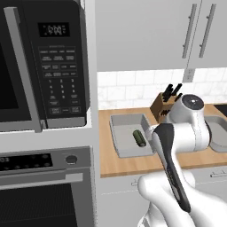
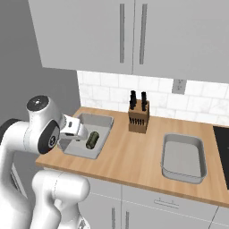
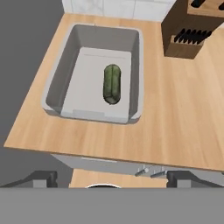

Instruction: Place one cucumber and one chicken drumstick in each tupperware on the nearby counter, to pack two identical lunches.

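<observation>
A dark green cucumber (image 3: 112, 84) lies alone in the left tupperware (image 3: 136, 65), right of its middle, on the wooden counter (image 3: 183, 109). My gripper (image 3: 116, 180) hovers above and in front of that box with its jaws wide apart and nothing between them. In the right base view the hand (image 2: 77, 130) hangs over the left tupperware (image 2: 102, 121), close to the cucumber (image 2: 92, 139). The second tupperware (image 2: 183, 156) stands bare further right. In the left base view, the cucumber (image 1: 138, 137) shows in the near tupperware (image 1: 119, 128). The chicken drumstick is out of view.
A wooden knife block (image 2: 138, 117) stands at the back of the counter between the two boxes. A black cooktop edge (image 2: 222, 150) lies at the far right. A microwave (image 1: 44, 62) over an oven (image 1: 44, 186) fills the tall unit left of the counter.
</observation>
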